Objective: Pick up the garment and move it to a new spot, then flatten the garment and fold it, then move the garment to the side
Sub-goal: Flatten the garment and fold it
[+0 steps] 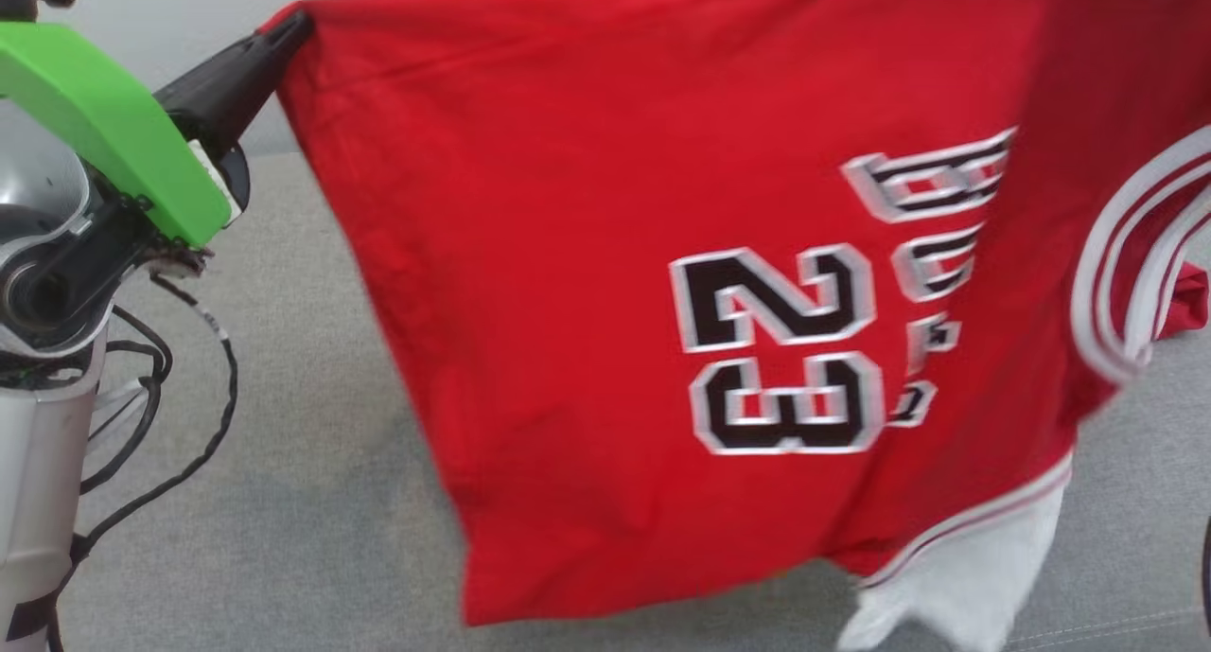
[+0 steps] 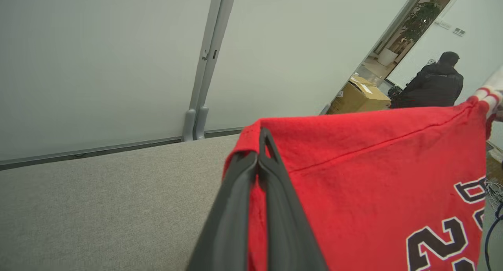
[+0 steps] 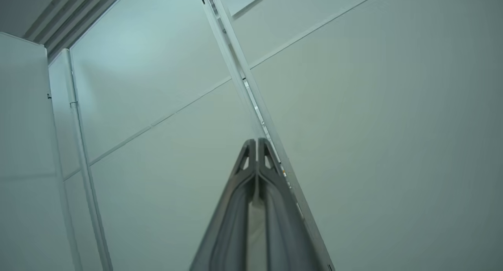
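The garment [image 1: 587, 302] is a red jersey with a black-and-white 23, white striped trim and white sleeves. It hangs spread out above the grey fabric surface [image 1: 284, 501]. My left gripper [image 1: 293, 27] is shut on its upper left corner, and the left wrist view shows red cloth [image 2: 373, 176] pinched between the tips of that gripper [image 2: 261, 145]. The jersey's far striped corner [image 2: 481, 98] is also held up. My right gripper [image 3: 257, 143] points up at a pale wall, fingers together with a pale strip between them.
My left arm's green cover [image 1: 104, 122] and loose black cables [image 1: 161, 425] are at the left. Behind the grey surface stands a pale partition wall [image 2: 118, 66]. Through a doorway are a cardboard box [image 2: 359, 98] and a person in dark clothes [image 2: 436, 84].
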Robot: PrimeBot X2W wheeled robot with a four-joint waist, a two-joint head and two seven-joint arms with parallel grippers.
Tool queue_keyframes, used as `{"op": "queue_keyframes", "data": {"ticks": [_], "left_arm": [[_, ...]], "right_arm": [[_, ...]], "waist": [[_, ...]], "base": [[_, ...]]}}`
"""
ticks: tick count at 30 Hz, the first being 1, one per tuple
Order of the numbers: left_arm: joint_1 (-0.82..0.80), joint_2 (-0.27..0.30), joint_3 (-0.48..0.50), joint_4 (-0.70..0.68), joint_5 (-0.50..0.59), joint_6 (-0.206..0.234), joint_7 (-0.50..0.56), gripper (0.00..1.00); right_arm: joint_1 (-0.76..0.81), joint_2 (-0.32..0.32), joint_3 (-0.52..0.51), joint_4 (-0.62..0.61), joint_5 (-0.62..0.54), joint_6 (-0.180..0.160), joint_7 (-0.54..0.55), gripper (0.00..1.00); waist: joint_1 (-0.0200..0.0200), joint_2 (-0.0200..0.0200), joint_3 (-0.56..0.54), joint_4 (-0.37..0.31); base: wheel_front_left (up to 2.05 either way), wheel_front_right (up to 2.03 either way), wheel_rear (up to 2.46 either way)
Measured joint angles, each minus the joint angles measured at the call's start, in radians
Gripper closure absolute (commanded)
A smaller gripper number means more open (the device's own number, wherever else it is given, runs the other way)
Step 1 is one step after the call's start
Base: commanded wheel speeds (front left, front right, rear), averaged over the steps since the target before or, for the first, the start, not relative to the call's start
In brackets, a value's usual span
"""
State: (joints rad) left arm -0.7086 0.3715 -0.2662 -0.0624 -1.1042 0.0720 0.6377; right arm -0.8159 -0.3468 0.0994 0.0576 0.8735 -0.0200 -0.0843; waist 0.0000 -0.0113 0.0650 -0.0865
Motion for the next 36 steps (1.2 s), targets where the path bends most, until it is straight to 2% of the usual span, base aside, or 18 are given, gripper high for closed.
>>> {"op": "queue_keyframes", "data": {"ticks": [3,5,7,9,12,15,19,23,26,31,36], "left_arm": [[0.000,0.008,0.007,0.077,0.033,0.019,-0.002,1.00],[-0.018,0.017,0.023,0.121,0.100,0.021,-0.048,1.00],[-0.094,-0.001,0.083,0.124,0.125,0.027,-0.122,1.00],[-0.216,-0.043,0.125,0.100,0.118,0.027,-0.173,1.00],[-0.285,-0.076,0.091,0.080,0.117,0.015,-0.180,1.00],[-0.199,-0.063,0.008,0.121,0.116,-0.003,-0.131,1.00],[0.028,-0.032,-0.075,0.214,0.122,-0.003,-0.071,1.00],[0.158,-0.030,-0.123,0.259,0.122,-0.019,-0.057,1.00],[0.252,-0.035,-0.155,0.289,0.123,-0.038,-0.059,1.00],[0.333,-0.083,-0.155,0.295,0.102,-0.069,-0.120,1.00],[0.341,-0.119,-0.117,0.284,0.097,-0.103,-0.227,1.00]], "right_arm": [[-0.001,0.027,0.110,0.096,-0.035,0.000,0.045,1.00],[-0.028,0.051,0.143,0.135,-0.088,-0.001,0.035,1.00],[-0.125,0.092,0.093,0.134,-0.097,-0.028,-0.031,1.00],[-0.254,0.114,0.034,0.106,-0.090,-0.038,-0.085,1.00],[-0.300,0.096,0.048,0.110,-0.081,-0.013,-0.093,1.00],[-0.159,0.089,0.107,0.187,-0.076,0.002,-0.034,1.00],[0.093,0.091,0.119,0.291,-0.019,0.005,0.012,1.00],[0.248,0.104,0.128,0.348,0.009,0.015,0.019,1.00],[0.364,0.136,0.147,0.386,0.020,0.034,0.016,1.00],[0.421,0.183,0.147,0.397,0.050,0.084,-0.035,1.00],[0.453,0.176,0.111,0.328,0.086,0.130,-0.105,1.00]], "waist": [[0.0000,0.0000,0.018,0.002],[0.0001,0.0000,0.031,0.002],[0.0001,0.0000,0.042,0.000],[0.0000,0.0000,0.053,-0.002],[0.0000,0.0000,0.066,-0.005],[0.0000,0.0000,0.073,-0.008],[0.0000,0.0000,0.086,-0.013],[0.0000,0.0000,0.097,-0.019],[0.0000,0.0000,0.108,-0.028],[0.0000,0.0000,0.124,-0.049],[0.0000,0.0000,0.121,-0.053]], "base": [[0.00,0.00,0.00],[0.00,0.00,0.00],[0.00,0.00,0.00],[0.00,0.00,0.00],[0.00,0.00,0.00],[0.00,0.00,0.00],[0.00,0.00,0.00],[0.00,0.00,0.00],[0.00,0.00,0.00],[0.00,0.00,0.00],[0.00,0.00,0.00]]}}
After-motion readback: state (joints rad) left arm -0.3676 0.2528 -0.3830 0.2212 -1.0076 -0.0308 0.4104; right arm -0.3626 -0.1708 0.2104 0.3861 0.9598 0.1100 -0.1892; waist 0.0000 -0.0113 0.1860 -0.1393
